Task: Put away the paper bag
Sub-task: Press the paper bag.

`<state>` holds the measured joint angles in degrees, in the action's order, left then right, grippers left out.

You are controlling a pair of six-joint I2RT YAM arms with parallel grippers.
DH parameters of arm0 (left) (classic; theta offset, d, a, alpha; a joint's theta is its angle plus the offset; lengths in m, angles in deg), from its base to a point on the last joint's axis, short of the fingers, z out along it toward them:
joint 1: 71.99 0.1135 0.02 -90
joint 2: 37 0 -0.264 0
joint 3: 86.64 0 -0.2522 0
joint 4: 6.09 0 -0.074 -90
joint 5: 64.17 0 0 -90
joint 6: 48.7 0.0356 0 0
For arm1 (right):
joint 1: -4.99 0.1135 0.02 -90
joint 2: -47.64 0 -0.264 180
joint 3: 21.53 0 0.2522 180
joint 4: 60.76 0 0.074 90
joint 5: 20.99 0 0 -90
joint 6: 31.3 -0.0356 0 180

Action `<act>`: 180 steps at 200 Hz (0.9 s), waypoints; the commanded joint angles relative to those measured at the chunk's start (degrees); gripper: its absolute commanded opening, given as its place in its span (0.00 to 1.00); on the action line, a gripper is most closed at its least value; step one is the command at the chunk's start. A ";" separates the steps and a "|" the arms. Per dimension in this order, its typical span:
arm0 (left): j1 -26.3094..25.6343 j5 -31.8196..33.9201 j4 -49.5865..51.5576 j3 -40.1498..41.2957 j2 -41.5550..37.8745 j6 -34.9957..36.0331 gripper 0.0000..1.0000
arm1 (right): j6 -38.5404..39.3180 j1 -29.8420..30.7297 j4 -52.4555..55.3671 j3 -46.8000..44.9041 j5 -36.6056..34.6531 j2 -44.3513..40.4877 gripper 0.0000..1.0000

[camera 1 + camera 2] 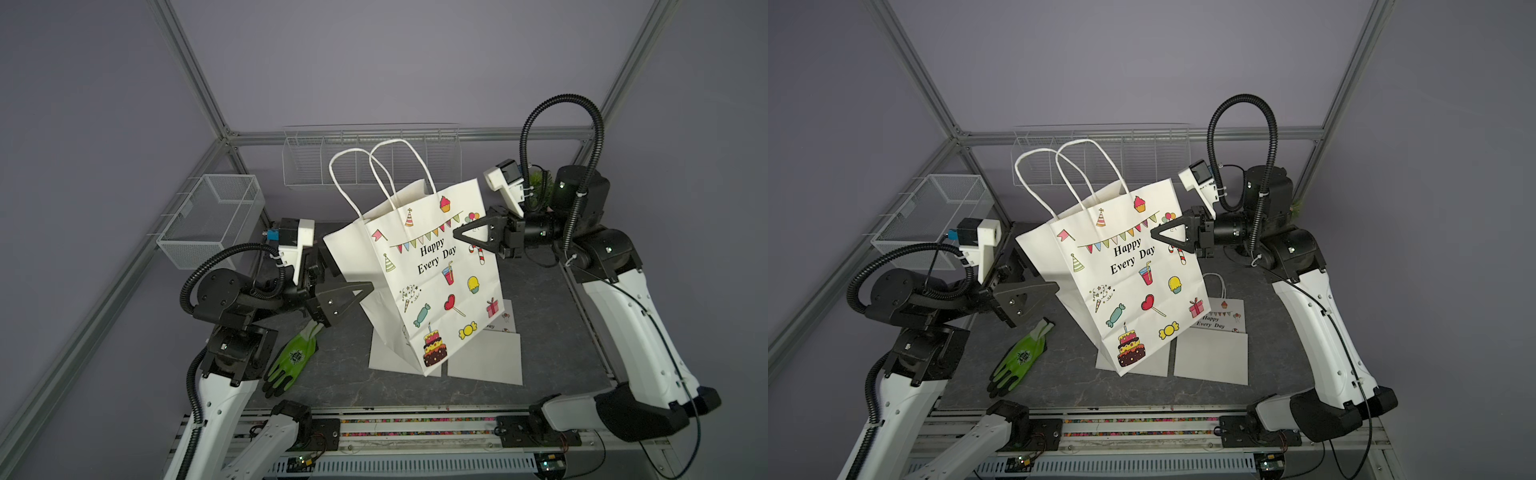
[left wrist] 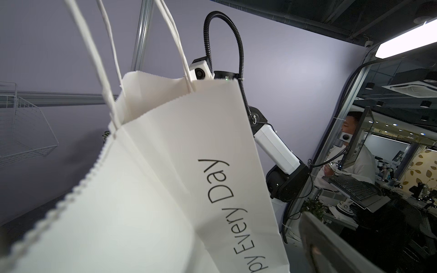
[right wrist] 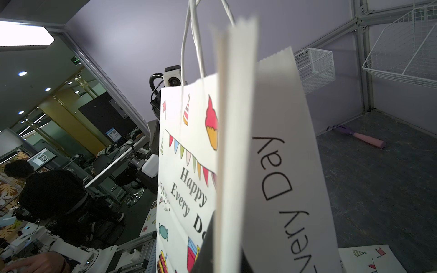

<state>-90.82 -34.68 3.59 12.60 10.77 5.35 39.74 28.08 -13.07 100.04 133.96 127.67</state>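
Paper bag (image 1: 419, 270) printed "Happy Every Day", pinched by right pincer (image 1: 461, 236)

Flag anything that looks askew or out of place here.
The paper bag hangs tilted, not upright: the right gripper is shut on its side edge while the left gripper stands open beside it. Whether its bottom corner touches the flat bags below is unclear. A green glove lies loose nearby.

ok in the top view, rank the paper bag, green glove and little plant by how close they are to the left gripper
1. paper bag, right beside the open left gripper.
2. green glove, lying on the table on the robot's left, near the front.
3. plant, in the far back corner on the robot's right.
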 commanded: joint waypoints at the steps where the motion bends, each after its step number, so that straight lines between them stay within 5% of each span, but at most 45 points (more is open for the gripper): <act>1: -0.28 -0.62 -2.16 -0.62 1.04 -2.18 1.00 | 3.87 1.99 2.66 0.81 -3.26 -0.93 0.07; 180: -0.47 0.48 -4.92 0.30 4.51 -4.63 0.96 | 13.15 15.75 14.58 7.94 -25.01 3.82 0.07</act>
<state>-90.91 -34.02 -0.67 12.64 15.21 1.35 50.32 42.70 -0.41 106.51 113.04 130.91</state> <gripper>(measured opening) 0.974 0.067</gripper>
